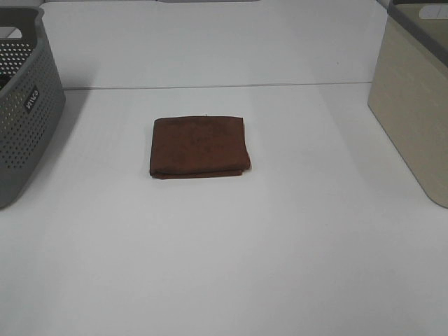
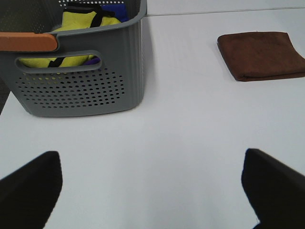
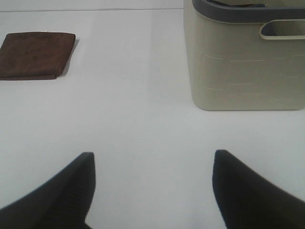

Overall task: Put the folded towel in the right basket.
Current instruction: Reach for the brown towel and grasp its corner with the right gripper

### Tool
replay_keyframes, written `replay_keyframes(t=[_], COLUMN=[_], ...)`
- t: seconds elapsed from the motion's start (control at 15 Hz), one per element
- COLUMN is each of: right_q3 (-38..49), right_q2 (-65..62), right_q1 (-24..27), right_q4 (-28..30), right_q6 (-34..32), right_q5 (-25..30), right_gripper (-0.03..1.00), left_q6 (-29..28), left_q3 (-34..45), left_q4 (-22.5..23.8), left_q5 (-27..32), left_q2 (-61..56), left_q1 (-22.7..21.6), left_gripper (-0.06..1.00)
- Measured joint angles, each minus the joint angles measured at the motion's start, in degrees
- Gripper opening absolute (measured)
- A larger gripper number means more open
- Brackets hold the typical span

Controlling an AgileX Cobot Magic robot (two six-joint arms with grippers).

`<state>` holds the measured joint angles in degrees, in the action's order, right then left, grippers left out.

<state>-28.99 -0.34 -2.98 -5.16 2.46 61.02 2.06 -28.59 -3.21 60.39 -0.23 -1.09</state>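
**Towel dead centre, both end effectors released and well back**

Here we are: one brown folded towel (image 1: 200, 147) lies flat in the middle of the white surface (image 1: 224, 266), its thick folded edge toward the near side in the high view. It touches neither basket.

Two baskets flank it. On the left stands a grey basket (image 1: 21, 119) with perforated walls and a small label on its side. On the right stands the beige basket (image 1: 413, 119), smooth-walled with a dark grey rim. Both are well apart from the towel.

In the left wrist view, the grey basket (image 2: 81, 90) is near. It holds a yellow item (image 2: 78, 21) with black straps and something blue (image 2: 121, 10) behind it. An orange-brown strip (image 2: 28, 42) runs along its rim above the handle slot. The left end effector (image 2: 151, 160) is released, its two dark fingers spread wide with nothing between them. The towel (image 2: 262, 55) sits well ahead of it and off to one side, beyond the basket's corner, across plain white surface.

Over to the right wrist view. The right end effector (image 3: 153, 157) is also released, its fingers wide apart and gripping nothing. The beige basket (image 3: 243, 67) stands near and ahead of one finger, with a handle slot cut under its rim. The towel (image 3: 37, 54) lies farther off on the other side, again across plain white surface.

The count: one towel, two baskets, two end effectors.
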Motion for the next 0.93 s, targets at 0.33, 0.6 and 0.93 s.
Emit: replay_keyframes(t=[0.33, 0.6, 0.93], right_q3=[0.0, 0.0, 0.0], right_q2=[0.0, 0.0, 0.0], right_q1=[0.0, 0.0, 0.0], right_q4=[0.0, 0.0, 0.0], right_q6=[0.0, 0.0, 0.0], right_q5=[0.0, 0.0, 0.0], right_gripper=[0.66, 0.66, 0.66], left_q6=[0.0, 0.0, 0.0], left_q3=[0.0, 0.0, 0.0], left_q4=[0.0, 0.0, 0.0], left_q5=[0.0, 0.0, 0.0], left_q2=[0.0, 0.0, 0.0], left_q1=[0.0, 0.0, 0.0], left_gripper=[0.97, 0.97, 0.97])
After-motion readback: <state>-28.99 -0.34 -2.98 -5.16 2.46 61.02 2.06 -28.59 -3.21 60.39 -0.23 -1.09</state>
